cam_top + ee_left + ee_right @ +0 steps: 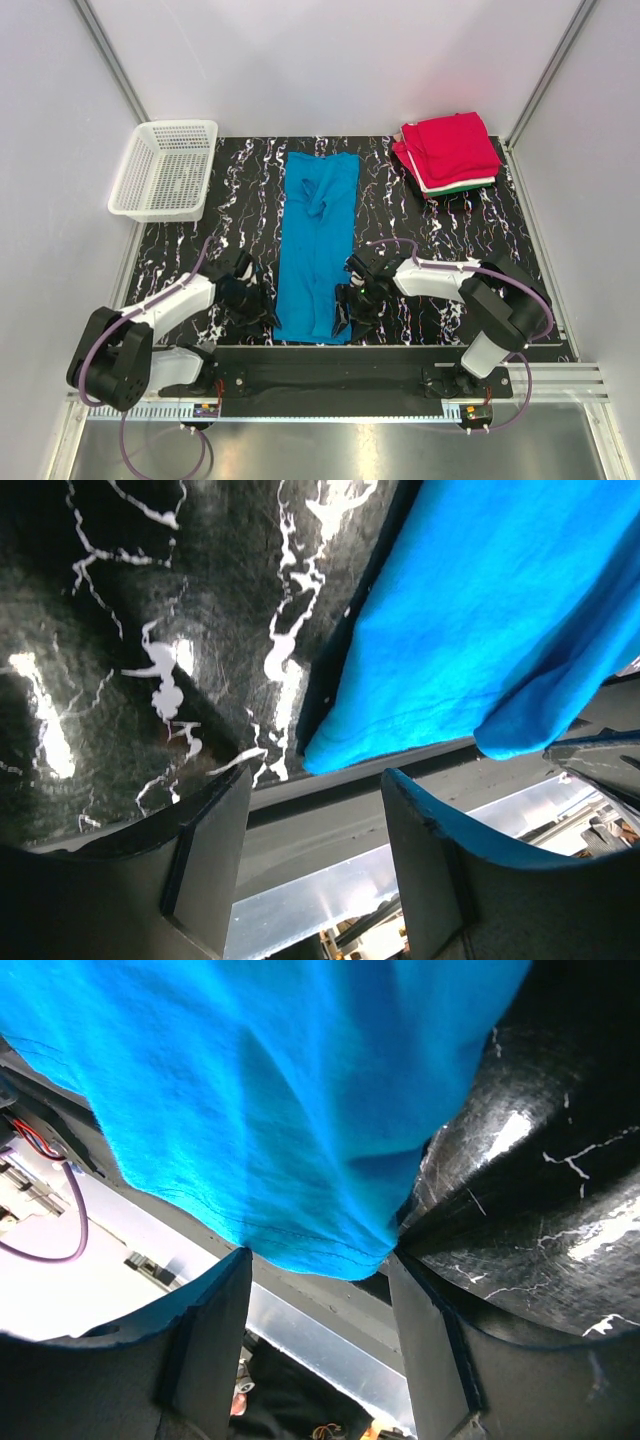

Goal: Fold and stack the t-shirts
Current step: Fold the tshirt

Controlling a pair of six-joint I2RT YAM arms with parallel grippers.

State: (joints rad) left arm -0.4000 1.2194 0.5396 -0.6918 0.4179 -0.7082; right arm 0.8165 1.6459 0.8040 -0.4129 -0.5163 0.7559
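A bright blue t-shirt (318, 245) lies folded lengthwise into a long strip down the middle of the table. My left gripper (256, 303) stands open beside its near left corner, and my right gripper (352, 303) stands open beside its near right corner. In the left wrist view the blue t-shirt (480, 630) ends just ahead and right of the open left gripper (315, 850), nothing between the fingers. In the right wrist view the blue hem (300, 1230) hangs just ahead of the open right gripper (315, 1330). Folded t-shirts (448, 150) are stacked at the back right, red on top, white and green beneath.
A white plastic mesh basket (165, 168) sits at the back left corner. The black marbled tabletop (460, 240) ends at a front edge (330, 790) just past both grippers' fingertips. Grey walls close in the back and sides.
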